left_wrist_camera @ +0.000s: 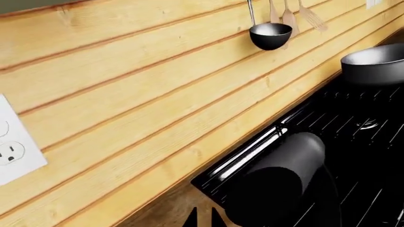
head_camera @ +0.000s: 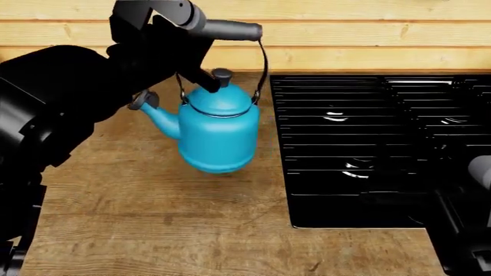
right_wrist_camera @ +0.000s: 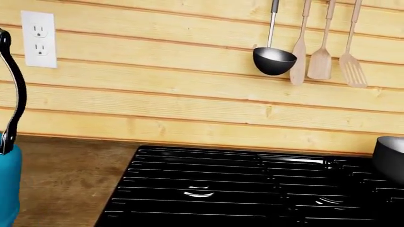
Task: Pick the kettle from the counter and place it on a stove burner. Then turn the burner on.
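one end effector is at work: the left end effector [head_camera: 184,26], black and blocky, is pinched on the dark grey bar topping the kettle [head_camera: 215,129], seen from the head camera. the kettle hangs clear above the worktop [head_camera: 153,230], left of the cooktop [head_camera: 368,149], a little tilted. it is glossy turquoise, rounded, with a black lid knob and thin wire handle; its long axis runs roughly vertical from bar to base, and its curved spout points toward the left of the head view. the worktop is brown wood grain. the cooktop is glossy black with parallel grate bars, and a stove burner [head_camera: 335,117] shows a shiny cap.

both wrist views show the row hanging on the pale plank wall [right_wrist_camera: 189,94]: a ladle [right_wrist_camera: 273,59] and wooden utensils [right_wrist_camera: 322,56], plus a white outlet [right_wrist_camera: 39,39]; the kettle's edge sits at the side of the right wrist view. both wrist views show a grey pot [left_wrist_camera: 373,64] on the cooktop. the right end effector's state cannot be told.
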Robot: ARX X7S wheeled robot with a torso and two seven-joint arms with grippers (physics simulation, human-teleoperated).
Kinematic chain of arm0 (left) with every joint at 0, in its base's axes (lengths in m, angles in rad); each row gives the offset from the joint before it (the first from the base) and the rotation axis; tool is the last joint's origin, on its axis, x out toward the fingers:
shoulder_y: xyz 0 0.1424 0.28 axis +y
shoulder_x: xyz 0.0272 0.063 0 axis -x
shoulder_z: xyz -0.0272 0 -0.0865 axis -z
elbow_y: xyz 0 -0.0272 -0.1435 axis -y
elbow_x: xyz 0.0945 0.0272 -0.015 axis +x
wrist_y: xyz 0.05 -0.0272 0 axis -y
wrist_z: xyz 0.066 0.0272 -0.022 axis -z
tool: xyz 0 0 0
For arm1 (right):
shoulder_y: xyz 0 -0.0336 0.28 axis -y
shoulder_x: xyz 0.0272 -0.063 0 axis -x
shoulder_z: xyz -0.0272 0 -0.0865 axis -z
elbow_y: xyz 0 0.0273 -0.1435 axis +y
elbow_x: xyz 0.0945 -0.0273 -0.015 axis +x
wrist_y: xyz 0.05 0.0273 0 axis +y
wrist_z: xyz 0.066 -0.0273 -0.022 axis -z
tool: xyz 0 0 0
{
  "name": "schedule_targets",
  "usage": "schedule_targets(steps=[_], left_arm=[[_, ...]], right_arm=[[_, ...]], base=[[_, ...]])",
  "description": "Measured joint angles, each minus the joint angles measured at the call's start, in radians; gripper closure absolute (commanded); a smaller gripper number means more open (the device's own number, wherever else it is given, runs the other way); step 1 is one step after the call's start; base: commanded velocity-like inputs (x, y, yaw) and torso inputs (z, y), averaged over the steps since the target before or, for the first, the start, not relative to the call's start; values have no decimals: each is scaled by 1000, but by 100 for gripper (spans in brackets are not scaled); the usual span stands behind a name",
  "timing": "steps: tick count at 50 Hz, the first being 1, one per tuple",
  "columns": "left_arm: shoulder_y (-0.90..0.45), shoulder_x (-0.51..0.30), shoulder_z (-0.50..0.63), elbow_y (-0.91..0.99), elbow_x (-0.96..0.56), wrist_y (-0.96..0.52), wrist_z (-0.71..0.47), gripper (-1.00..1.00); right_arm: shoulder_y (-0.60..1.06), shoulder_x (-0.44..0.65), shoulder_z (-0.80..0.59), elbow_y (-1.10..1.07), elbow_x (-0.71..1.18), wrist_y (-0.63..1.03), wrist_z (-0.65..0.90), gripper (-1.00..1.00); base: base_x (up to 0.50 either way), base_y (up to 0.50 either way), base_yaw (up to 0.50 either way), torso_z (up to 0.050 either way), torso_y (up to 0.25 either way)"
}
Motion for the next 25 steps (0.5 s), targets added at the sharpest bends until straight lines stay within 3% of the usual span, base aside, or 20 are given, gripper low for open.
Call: schedule_targets(steps=[8,25], left_arm=[[-11,11,-4,-12,12,21,-6,100],[-28,47,-6,-67,41,79,-14,100]], right_arm=[[0,3,-2,0,-1,-4,5,-100],[-2,12,1,3,8,-14,16,-100]], base=[[-3,-28,0,0,1],[-100,-346,0,0,1]])
